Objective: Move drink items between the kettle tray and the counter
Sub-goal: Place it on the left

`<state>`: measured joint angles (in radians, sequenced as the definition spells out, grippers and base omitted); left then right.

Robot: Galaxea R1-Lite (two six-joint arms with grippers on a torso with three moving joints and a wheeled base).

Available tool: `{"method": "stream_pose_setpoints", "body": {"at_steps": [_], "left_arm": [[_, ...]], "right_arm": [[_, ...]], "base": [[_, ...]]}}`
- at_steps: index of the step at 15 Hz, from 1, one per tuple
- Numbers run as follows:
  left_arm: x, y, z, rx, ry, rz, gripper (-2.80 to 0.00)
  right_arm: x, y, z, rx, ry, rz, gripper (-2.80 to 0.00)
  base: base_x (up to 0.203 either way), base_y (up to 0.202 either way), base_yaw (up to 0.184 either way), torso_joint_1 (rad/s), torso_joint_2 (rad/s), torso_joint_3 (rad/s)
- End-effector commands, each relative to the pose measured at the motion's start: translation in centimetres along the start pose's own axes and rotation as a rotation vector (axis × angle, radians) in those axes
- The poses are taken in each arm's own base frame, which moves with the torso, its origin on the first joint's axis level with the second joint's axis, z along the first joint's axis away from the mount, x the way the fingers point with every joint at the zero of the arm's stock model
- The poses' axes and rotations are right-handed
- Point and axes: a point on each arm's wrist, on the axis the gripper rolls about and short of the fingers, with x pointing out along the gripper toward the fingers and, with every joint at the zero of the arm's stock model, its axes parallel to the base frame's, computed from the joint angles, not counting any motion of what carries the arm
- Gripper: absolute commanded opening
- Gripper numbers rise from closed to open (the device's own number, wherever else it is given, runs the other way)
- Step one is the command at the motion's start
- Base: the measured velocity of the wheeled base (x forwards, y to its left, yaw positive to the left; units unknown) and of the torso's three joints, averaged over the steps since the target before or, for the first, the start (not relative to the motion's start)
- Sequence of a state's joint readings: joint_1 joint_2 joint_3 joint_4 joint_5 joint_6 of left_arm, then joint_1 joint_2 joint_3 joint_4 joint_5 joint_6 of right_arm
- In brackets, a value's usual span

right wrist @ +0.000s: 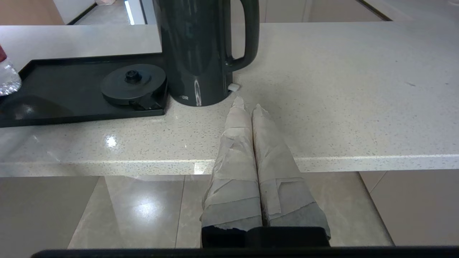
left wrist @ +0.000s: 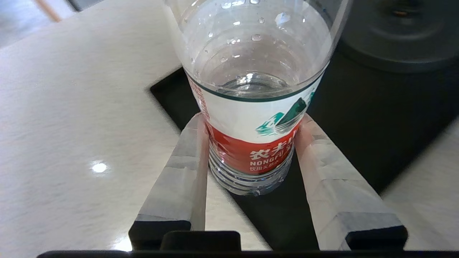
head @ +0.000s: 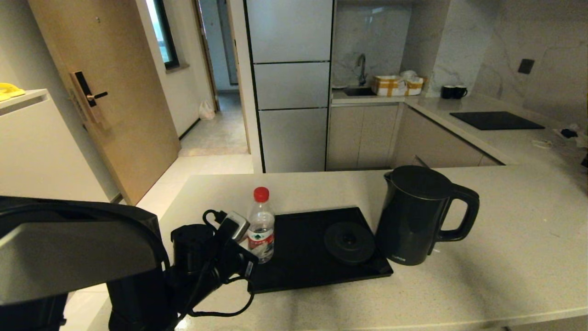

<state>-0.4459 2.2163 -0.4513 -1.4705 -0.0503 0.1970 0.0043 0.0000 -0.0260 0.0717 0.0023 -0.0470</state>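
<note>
A clear water bottle [head: 261,230] with a red cap and a red label stands upright at the left edge of the glossy black kettle tray [head: 303,271]. My left gripper [head: 248,241] is shut on it. In the left wrist view both taped fingers [left wrist: 190,150] press the label of the bottle [left wrist: 251,154]. The round base disc [head: 349,241] on the tray is bare. The dark kettle [head: 413,216] stands on the beige counter [head: 505,257], just right of the tray. My right gripper [right wrist: 248,104] is shut and empty, hanging off the counter's front edge and pointing at the kettle [right wrist: 197,46].
The counter's front edge [right wrist: 322,159] runs under my right fingers, with tiled floor below. On the far grey worktop lie a black cooktop [head: 496,120], two black mugs [head: 452,92] and a yellow-checked basket [head: 390,85] by the sink.
</note>
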Motion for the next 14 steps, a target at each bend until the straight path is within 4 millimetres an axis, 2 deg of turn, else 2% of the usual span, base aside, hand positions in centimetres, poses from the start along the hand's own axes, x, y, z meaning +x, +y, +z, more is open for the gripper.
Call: {"method": "stream_pose_setpoints", "body": {"at_steps": [1, 2, 4, 8, 12, 14], "left_arm": [[0.0, 0.2, 0.3, 0.0, -0.017, 0.009, -2.8], [0.1, 1.0, 0.2, -0.005, -0.015, 0.03, -2.8], [0.0, 3.8, -0.2, -0.028, -0.005, 0.113, -2.8], [-0.8, 6.7, -0.3, -0.058, 0.025, 0.189, -2.8], [-0.9, 7.1, -0.5, -0.067, 0.044, 0.197, -2.8], [-0.5, 7.2, -2.6, -0.085, 0.116, 0.195, -2.8]], "right_arm": [[0.0, 0.0, 0.0, -0.001, 0.0, 0.001, -2.8], [0.0, 0.0, 0.0, -0.001, 0.0, 0.001, -2.8], [0.0, 0.0, 0.0, -0.001, 0.0, 0.001, -2.8], [0.0, 0.0, 0.0, -0.001, 0.001, 0.001, -2.8], [0.0, 0.0, 0.0, -0.001, 0.002, 0.001, -2.8], [0.0, 0.0, 0.0, -0.001, 0.002, 0.001, -2.8]], "base": [[0.0, 0.0, 0.0, 0.0, 0.0, 0.0], [0.0, 0.0, 0.0, 0.0, 0.0, 0.0], [0.0, 0.0, 0.0, 0.0, 0.0, 0.0], [0.0, 0.0, 0.0, 0.0, 0.0, 0.0], [0.0, 0.0, 0.0, 0.0, 0.0, 0.0], [0.0, 0.0, 0.0, 0.0, 0.0, 0.0]]}}
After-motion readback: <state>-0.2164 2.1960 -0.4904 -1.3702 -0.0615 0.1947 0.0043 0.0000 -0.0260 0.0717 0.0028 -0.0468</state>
